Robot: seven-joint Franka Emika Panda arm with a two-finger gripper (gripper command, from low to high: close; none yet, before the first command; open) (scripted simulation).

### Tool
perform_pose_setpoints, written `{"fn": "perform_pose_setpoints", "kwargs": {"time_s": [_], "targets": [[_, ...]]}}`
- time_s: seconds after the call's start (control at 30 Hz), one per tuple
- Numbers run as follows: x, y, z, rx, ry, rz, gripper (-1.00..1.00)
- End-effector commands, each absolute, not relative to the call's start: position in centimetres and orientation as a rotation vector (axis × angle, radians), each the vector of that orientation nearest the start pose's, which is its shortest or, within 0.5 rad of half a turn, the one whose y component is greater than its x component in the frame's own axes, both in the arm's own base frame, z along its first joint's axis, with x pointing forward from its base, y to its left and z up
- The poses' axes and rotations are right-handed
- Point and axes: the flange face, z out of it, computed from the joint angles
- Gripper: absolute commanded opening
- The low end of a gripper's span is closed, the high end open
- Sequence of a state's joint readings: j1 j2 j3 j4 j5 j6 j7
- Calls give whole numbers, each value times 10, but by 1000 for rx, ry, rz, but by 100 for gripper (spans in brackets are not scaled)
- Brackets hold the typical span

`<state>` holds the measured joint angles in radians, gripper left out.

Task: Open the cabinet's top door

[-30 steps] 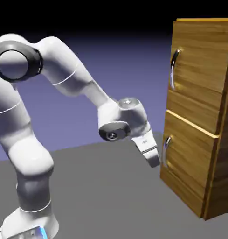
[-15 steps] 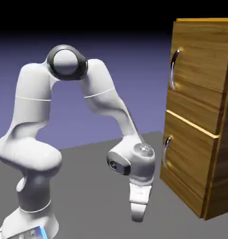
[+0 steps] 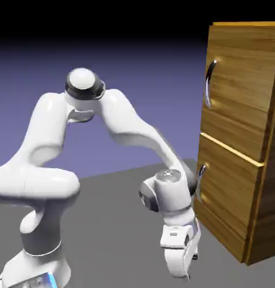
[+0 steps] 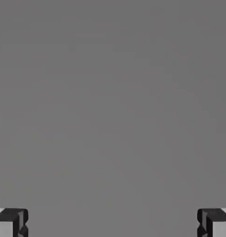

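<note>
The cabinet stands at the exterior view's right, a tall wood-grain box with two stacked panels. Its top door is shut flat, with a curved silver handle near its left edge. My gripper hangs low over the grey table, pointing down, in front of the cabinet's base and far below that handle. In the hand view only bare grey table shows, with my gripper open and its fingertips far apart at the bottom corners. Nothing lies between them.
The lower door is shut too, and its silver handle sits just right of my wrist. The grey table spreads under the arm, whose elbow rises at the upper left.
The arm has swung down and toward the cabinet's foot. The hand dropped from the lower handle's height to just above the table and now points downward. The jaws stayed open.
</note>
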<state>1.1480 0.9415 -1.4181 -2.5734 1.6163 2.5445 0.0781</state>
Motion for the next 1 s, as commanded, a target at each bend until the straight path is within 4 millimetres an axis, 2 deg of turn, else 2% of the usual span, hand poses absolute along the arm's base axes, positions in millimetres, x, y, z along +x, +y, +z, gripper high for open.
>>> {"fn": "perform_pose_setpoints", "kwargs": {"time_s": [0.0,0.17,0.3,0.37,0.47,0.53,0.63,0.67,0.8,0.83,0.87,0.97], "targets": [[383,-206,256,-2156,2194,-751,0],[412,-185,329,-2091,1980,-1115,0],[432,-144,396,-2023,1713,-1382,0],[439,-116,432,-1982,1552,-1499,0],[444,-64,484,-1909,1283,-1646,0],[440,-22,519,-1851,1090,-1723,0],[425,44,566,-1754,796,-1803,0],[425,44,566,-1754,796,-1803,0],[475,41,566,-1754,796,-1803,0],[475,41,566,-1754,796,-1803,-100],[475,41,566,-1754,796,-1803,-100],[454,28,566,-1762,705,-1744,-100]]}}
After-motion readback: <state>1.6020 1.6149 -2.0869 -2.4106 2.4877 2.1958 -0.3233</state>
